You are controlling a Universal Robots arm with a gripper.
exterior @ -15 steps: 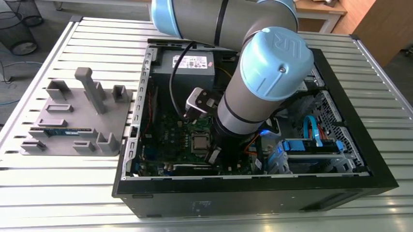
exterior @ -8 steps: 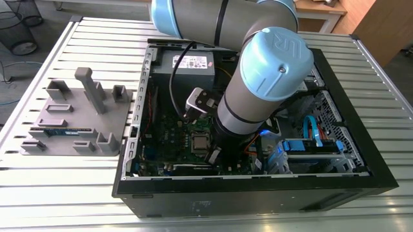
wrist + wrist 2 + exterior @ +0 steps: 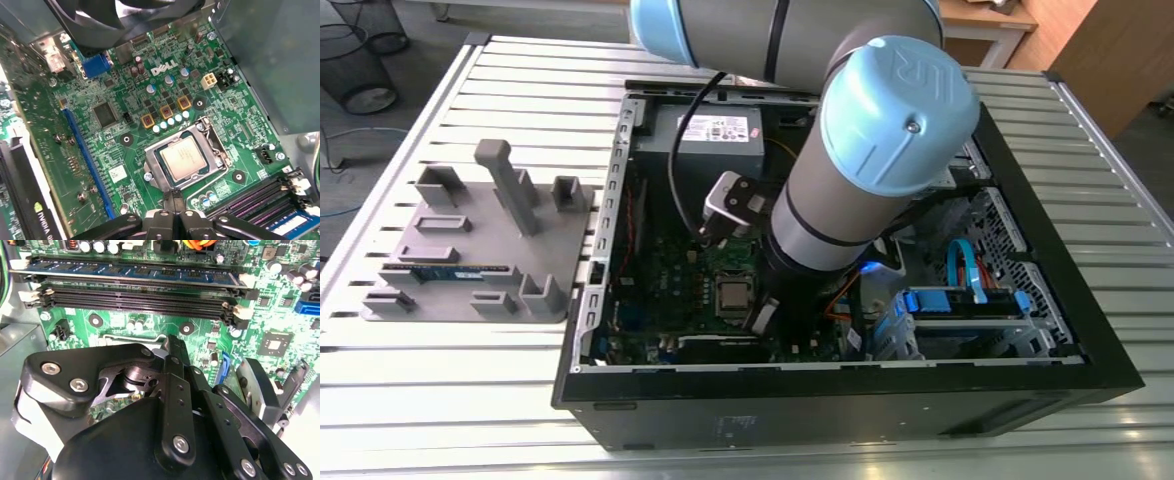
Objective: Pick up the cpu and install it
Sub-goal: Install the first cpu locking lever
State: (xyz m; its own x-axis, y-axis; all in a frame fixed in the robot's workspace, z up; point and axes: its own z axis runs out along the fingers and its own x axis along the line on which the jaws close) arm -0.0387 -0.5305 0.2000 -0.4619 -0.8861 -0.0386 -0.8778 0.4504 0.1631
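Closed and empty, matte black pincer (image 3: 175, 198) just beside square steel-framed socket (image 3: 218, 150) holding flat silver-grey cpu (image 3: 183, 157) on green board (image 3: 107, 145).

An open case (image 3: 854, 405) lies mid-bench (image 3: 440, 420); a grey fixture plate (image 3: 467, 235) holding a memory stick (image 3: 454, 270) sits by the bench's edge

The arm (image 3: 854, 190) is silver-grey tubing with pale blue joint caps (image 3: 901, 110), a black cable (image 3: 674, 150) alongside; the black gripper (image 3: 173, 196) carries silver screws (image 3: 51, 369).

Shiny metal cpu (image 3: 183, 156), matt black gripper (image 3: 173, 198)
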